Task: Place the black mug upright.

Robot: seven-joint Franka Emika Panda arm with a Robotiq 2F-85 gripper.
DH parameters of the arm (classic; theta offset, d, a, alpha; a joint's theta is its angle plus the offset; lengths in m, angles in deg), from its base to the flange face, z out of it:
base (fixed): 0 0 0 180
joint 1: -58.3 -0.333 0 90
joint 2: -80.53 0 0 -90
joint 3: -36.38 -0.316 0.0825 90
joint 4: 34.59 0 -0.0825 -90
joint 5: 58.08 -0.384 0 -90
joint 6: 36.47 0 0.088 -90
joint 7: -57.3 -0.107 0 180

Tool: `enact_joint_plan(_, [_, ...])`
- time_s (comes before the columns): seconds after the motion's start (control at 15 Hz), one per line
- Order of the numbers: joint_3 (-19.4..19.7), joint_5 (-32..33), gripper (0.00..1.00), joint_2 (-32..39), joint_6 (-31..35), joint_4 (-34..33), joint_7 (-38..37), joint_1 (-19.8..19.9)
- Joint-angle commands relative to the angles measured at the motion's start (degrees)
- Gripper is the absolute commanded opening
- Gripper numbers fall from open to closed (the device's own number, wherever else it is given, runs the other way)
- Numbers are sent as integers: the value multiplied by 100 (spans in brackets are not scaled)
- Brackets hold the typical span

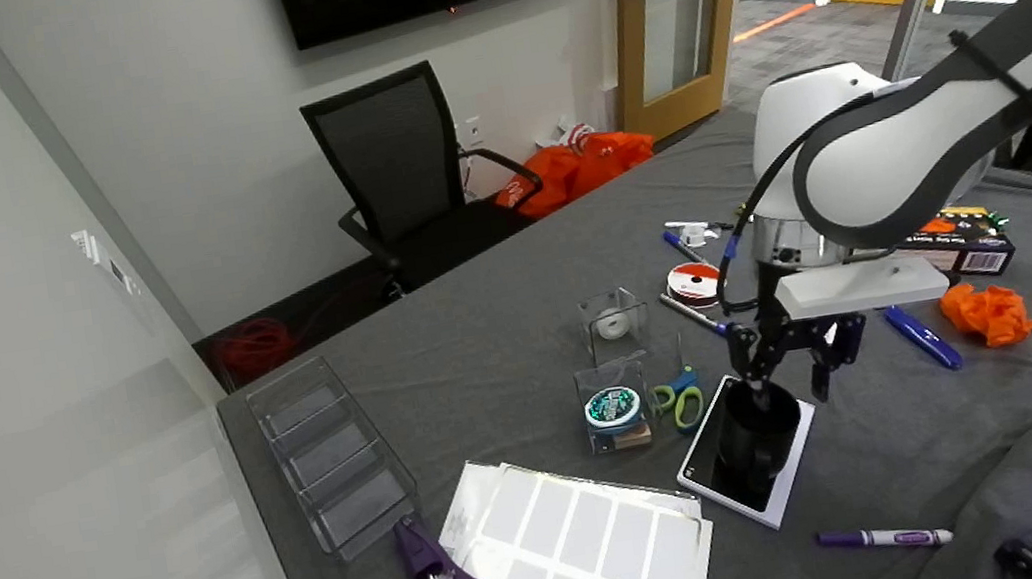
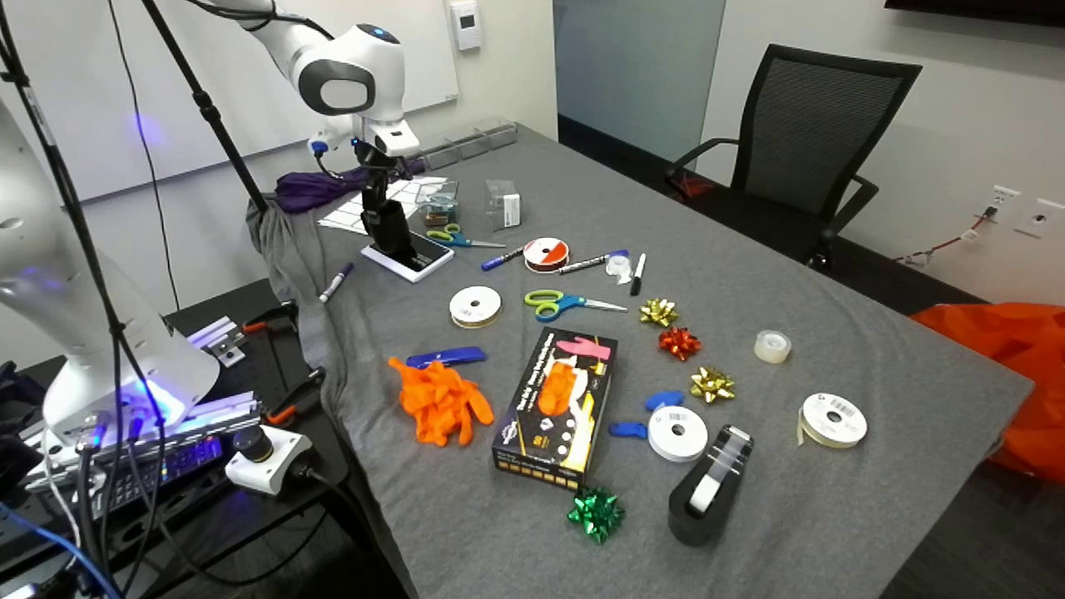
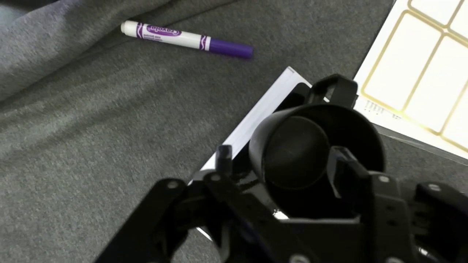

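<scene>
1. In the wrist view, the gripper (image 3: 279, 157) is seen spread wide, with its two fingers set well apart.
2. One finger is dipped into the mouth of the black mug (image 1: 755, 438), and the other is set outside it, so that the mug's wall is straddled; whether that wall is touched cannot be told.
3. One black mug is counted; it is stood upright, mouth upward, on one flat black-and-white slab (image 2: 428, 254), with its handle turned to the side of the label sheets (image 3: 409, 65).
4. Two pairs of scissors (image 2: 574, 304) are counted in an exterior view, both with green-and-blue handles.
5. Four ribbon spools (image 2: 670, 445) are spread over the gray cloth (image 2: 474, 516).
6. Two gold bows (image 2: 712, 383), one red bow (image 2: 679, 343) and one green bow (image 2: 596, 514) are shown, four in all.
7. One purple marker (image 3: 186, 39) is laid near the slab, and three other markers (image 2: 594, 262) are grouped near a ribbon spool.
8. Two clear containers (image 1: 602, 380) are placed close together, near one pair of scissors.
9. One tape dispenser (image 2: 707, 495), one glove box (image 2: 556, 408) and one orange glove heap (image 2: 441, 401) are counted.
</scene>
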Motion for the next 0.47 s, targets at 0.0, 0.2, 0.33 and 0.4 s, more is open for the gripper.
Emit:
enact_joint_plan(0.0, [30,182,99,-458,-132,360,89,-28])
enact_joint_plan(0.2, [46,666,100,-809,-386,562,17,-43])
enact_joint_plan(0.33, [25,980,100,-1009,-550,681,30,-26])
enact_joint_plan(0.4, [12,1104,100,-1098,-607,742,55,-11])
